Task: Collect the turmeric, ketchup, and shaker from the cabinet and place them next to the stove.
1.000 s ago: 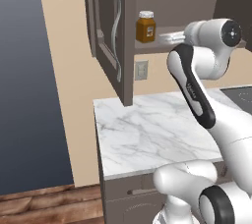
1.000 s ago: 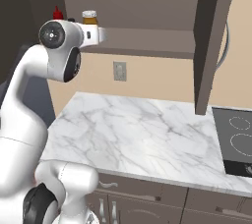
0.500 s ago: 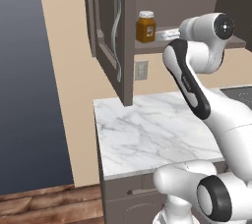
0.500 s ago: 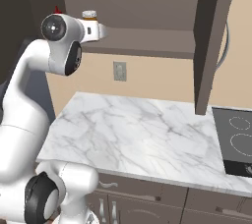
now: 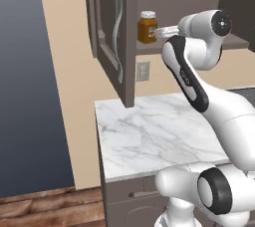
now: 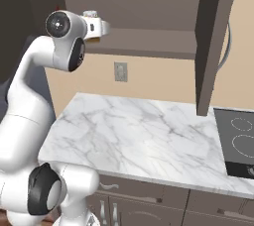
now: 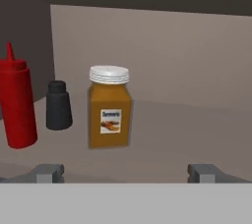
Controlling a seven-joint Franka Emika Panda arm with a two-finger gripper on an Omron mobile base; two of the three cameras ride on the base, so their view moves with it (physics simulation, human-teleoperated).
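On the shelf of the open cabinet (image 5: 117,37) the turmeric (image 7: 109,107), an amber jar with a white lid, stands straight ahead of my gripper (image 7: 125,173). Both fingertips (image 7: 47,171) are spread wide and short of the jar, so the gripper is open and holds nothing. To the jar's left stand a black shaker (image 7: 59,106) and, further left, the red ketchup (image 7: 17,102) bottle. From the left base view the turmeric (image 5: 148,27) sits at the shelf's front edge with the gripper (image 5: 164,32) just right of it. The stove (image 6: 238,141) lies at the counter's right end.
The cabinet door (image 6: 216,41) hangs open over the white marble counter (image 6: 139,136), between the shelf and the stove. A wall outlet (image 6: 120,71) sits under the shelf. The counter's left end (image 5: 99,136) drops off to the floor.
The hand has crept a little closer to the turmeric jar at shelf height. The fingers stay wide apart, and the jar and bottles have not moved.
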